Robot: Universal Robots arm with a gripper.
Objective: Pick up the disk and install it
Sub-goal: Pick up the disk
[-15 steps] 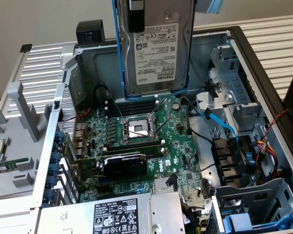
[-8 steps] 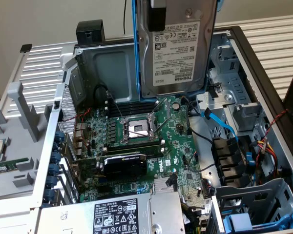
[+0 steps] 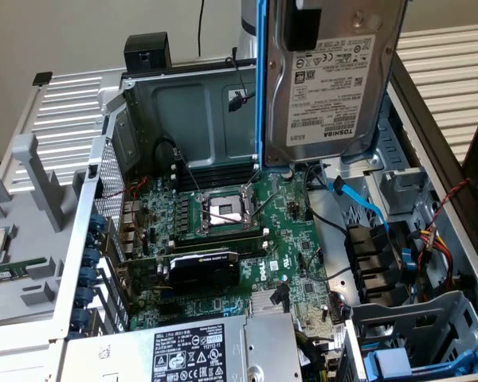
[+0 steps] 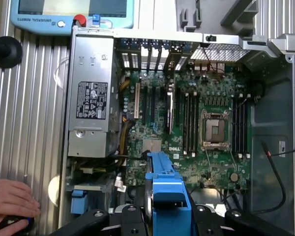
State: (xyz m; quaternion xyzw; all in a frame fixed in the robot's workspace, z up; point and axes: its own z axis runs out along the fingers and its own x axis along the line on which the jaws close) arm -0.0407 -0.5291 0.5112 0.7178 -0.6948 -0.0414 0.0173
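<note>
Green motherboard (image 3: 296, 235), empty CPU socket (image 3: 224, 211), silver power supply (image 4: 91, 73)

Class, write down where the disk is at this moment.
In the exterior view the disk hangs upright toward the view's upper right, gripped by the tool, its lower edge above the motherboard near the processor socket.

disk (image 3: 327, 72), 1 o'clock in exterior view: bare silver-grey metal, dull sheen, white printed label. Its carrier (image 3: 261, 79): smooth blue plastic, slight gloss. Case (image 3: 183, 111): matt grey sheet metal. Motherboard (image 3: 295, 231): green board, semi-gloss. Power supply (image 3: 255, 346), 6 o'clock: pale plain metal, black label. Graphics card (image 3: 203, 270): matt black plastic.
</note>
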